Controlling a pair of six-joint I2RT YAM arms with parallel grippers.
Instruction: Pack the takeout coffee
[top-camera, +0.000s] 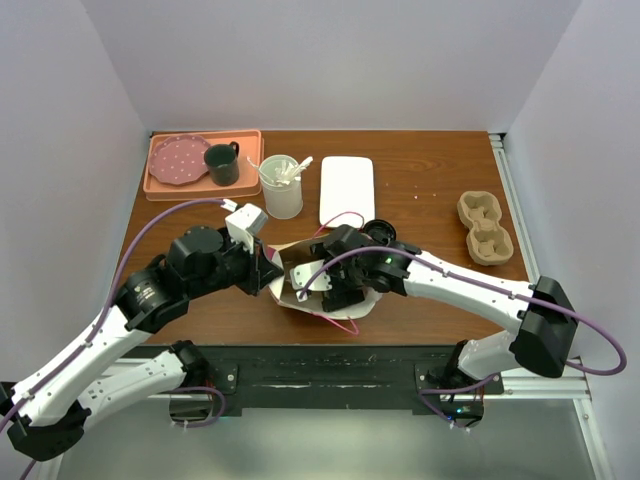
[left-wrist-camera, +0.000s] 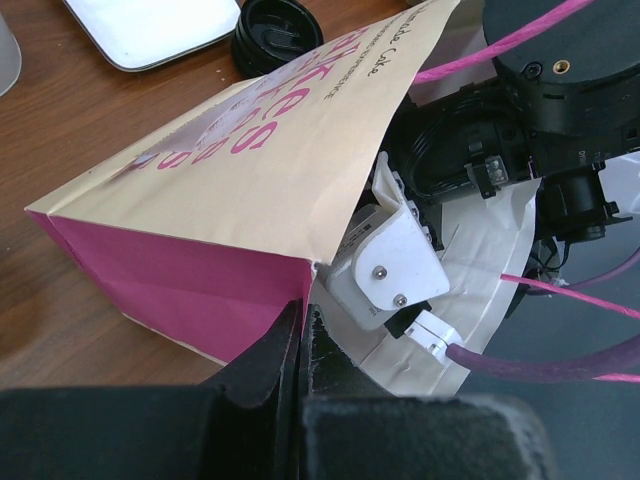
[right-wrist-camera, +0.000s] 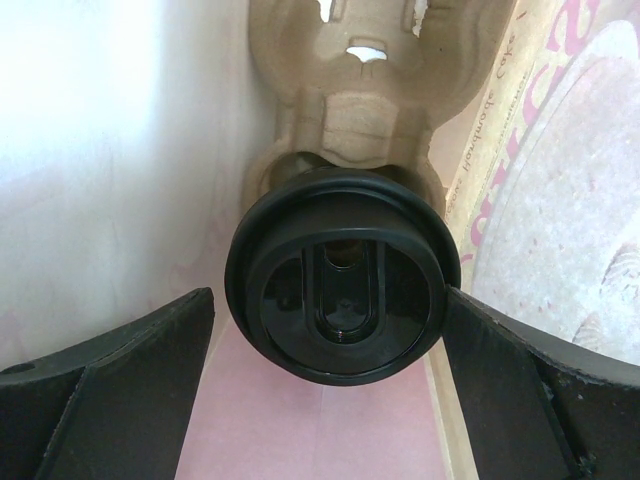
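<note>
Brown wooden table (top-camera: 430, 200), plain pale walls (top-camera: 330, 60) at back, left and right. Metal rail (top-camera: 512, 200) along the table's right edge, black strip (top-camera: 330, 365) at near edge. Grey floor (top-camera: 330, 450) below. Soft even light.

One paper bag (left-wrist-camera: 230, 190), two pulp carriers (top-camera: 485, 228) (right-wrist-camera: 340, 100), two black lids (left-wrist-camera: 275, 30) (right-wrist-camera: 340, 290), one tray (top-camera: 250, 172), one plate (top-camera: 178, 160), one mug (top-camera: 221, 163), one clear cup (top-camera: 282, 197) and one white slab (top-camera: 347, 190) are counted.

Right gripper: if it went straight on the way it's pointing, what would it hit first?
Likely the black cup lid, framed by its open fingers; it would push that into the cardboard carrier behind, inside the paper bag. Depth is hard to judge.
</note>
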